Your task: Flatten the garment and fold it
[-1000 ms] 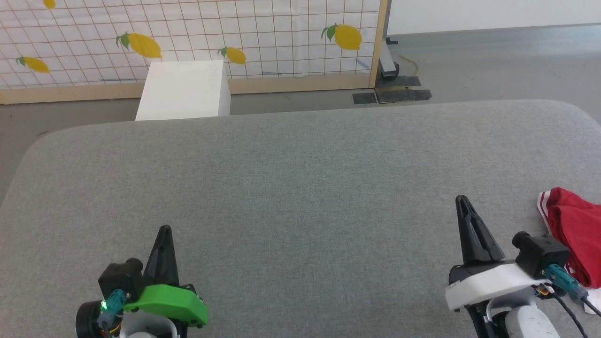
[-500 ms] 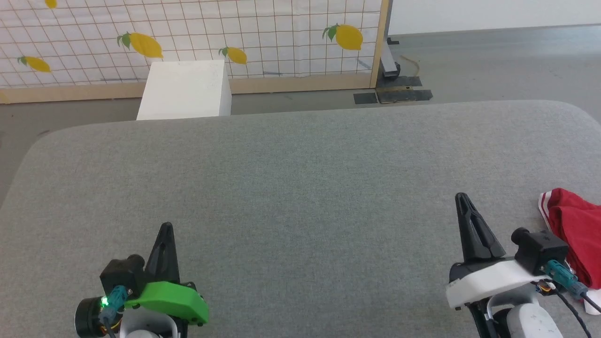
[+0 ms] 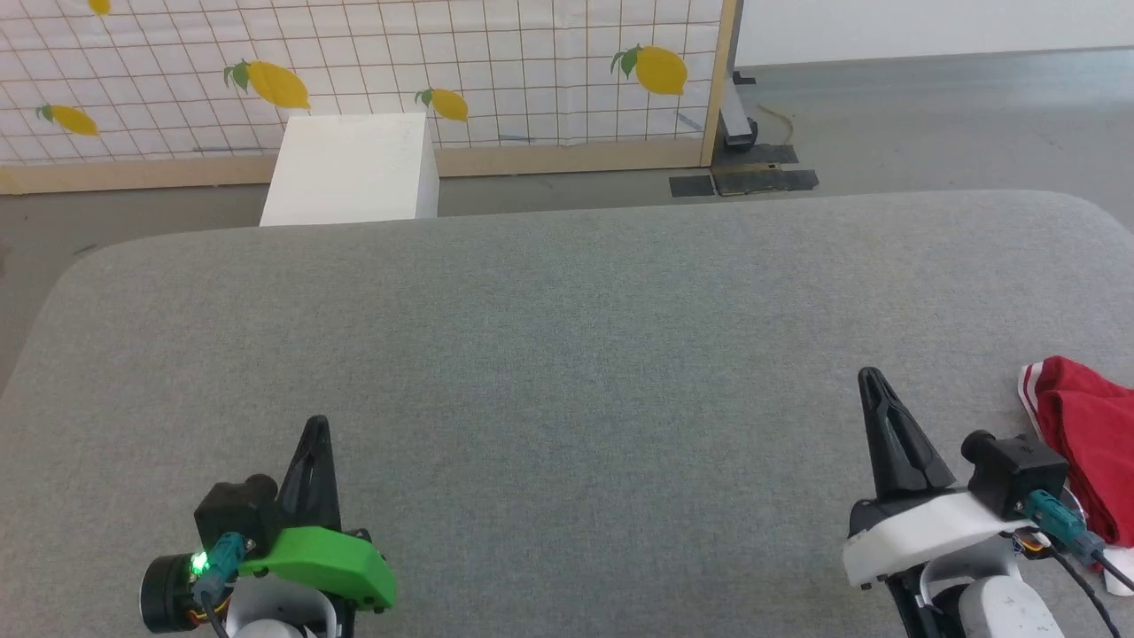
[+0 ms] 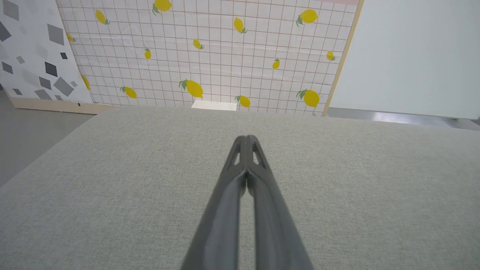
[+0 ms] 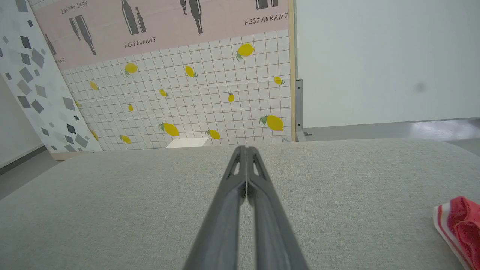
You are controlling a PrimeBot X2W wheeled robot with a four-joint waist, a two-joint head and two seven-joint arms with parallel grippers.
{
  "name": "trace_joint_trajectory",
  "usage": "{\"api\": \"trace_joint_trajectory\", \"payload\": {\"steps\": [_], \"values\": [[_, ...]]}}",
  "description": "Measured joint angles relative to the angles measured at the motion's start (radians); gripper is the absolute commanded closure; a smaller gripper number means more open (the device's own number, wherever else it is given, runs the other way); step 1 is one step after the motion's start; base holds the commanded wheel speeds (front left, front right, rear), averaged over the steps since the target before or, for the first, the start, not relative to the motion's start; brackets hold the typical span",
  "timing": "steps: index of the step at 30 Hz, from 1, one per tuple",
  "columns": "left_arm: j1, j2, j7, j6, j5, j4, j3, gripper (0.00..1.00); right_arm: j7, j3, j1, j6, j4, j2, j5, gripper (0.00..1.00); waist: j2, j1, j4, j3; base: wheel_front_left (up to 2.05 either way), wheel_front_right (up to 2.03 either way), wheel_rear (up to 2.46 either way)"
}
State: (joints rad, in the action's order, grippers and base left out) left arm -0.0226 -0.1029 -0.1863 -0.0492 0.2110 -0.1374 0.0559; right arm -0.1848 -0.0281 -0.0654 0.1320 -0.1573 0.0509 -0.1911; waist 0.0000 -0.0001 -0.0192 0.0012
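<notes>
Red jersey T-shirt point(image 3: 1088, 434) is left unmoved, bunched beside the clenched right end effector point(image 3: 873, 379), the left end effector point(image 3: 314, 424) likewise clenched: flattening is unstarted.

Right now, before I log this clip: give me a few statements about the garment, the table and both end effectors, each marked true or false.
1. The garment lies bunched near the right edge of the table. True.
2. The left end effector is open. False: its fingers are pressed together, holding nothing.
3. The right end effector grips the garment. False: it is shut on nothing, and the garment lies to its right.
4. A white box stands on the floor beyond the table's far edge. True.
</notes>
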Motion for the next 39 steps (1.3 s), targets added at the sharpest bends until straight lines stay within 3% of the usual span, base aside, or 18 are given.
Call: {"api": "trace_joint_trajectory", "payload": {"steps": [39], "values": [[0.002,0.017,0.08,0.018,-0.078,0.056,-0.021,1.0,0.078,0.011,0.023,0.0,0.065,0.0,0.076,1.0,0.0,0.0001,0.008,-0.001,0.0,0.0,0.0]]}}
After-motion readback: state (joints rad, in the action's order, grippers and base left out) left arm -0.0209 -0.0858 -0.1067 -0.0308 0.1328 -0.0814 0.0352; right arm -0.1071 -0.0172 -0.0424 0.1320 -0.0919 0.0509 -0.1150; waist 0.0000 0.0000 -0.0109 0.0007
